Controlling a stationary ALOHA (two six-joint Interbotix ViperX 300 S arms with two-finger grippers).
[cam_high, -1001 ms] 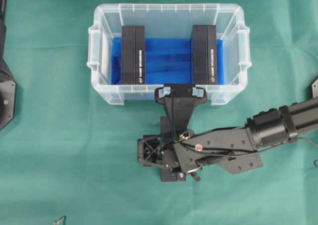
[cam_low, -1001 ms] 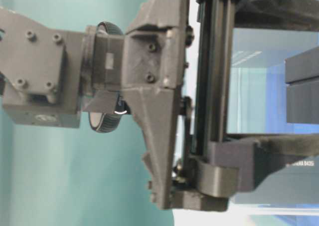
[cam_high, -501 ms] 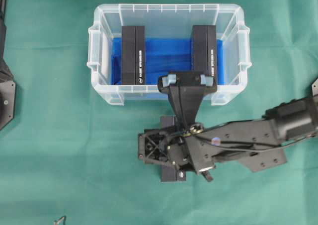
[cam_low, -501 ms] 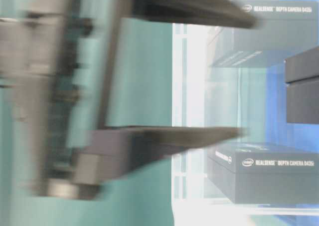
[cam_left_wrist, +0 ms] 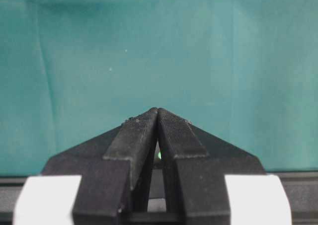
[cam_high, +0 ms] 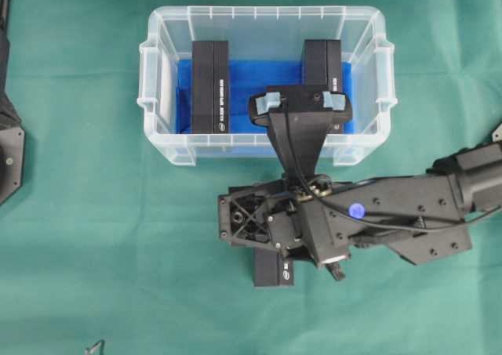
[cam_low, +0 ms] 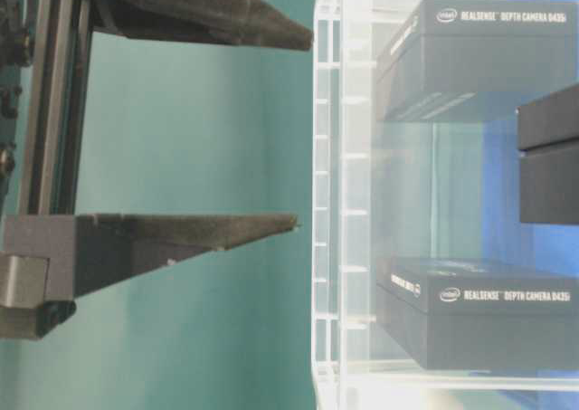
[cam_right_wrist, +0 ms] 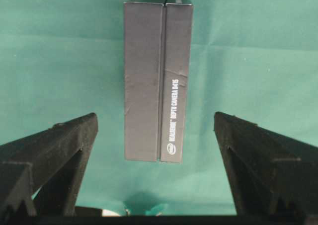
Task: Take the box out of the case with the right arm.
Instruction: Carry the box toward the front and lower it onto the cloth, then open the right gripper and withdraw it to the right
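The clear case (cam_high: 267, 12) stands at the back on the green cloth, with two black boxes upright on its blue lining: one left (cam_high: 209, 87), one right (cam_high: 323, 61), the latter partly hidden by the right arm's camera mount (cam_high: 300, 104). Another black box (cam_right_wrist: 156, 76) lies on the cloth outside the case, under the right arm (cam_high: 408, 206). My right gripper (cam_right_wrist: 154, 114) is open and empty, with that box beyond its fingertips. In the table-level view the right gripper (cam_low: 301, 132) stands just outside the case wall (cam_low: 326, 202). My left gripper (cam_left_wrist: 157, 110) is shut on nothing above bare cloth.
The left arm's base (cam_high: 9, 155) sits at the left edge of the overhead view. A small metal piece (cam_high: 94, 347) lies at the front left. Green cloth surrounds the case on all sides.
The right arm's camera mount has swung farther over the case's front wall and rightward. In the table-level view the gripper has drawn back, so both open fingers now show.
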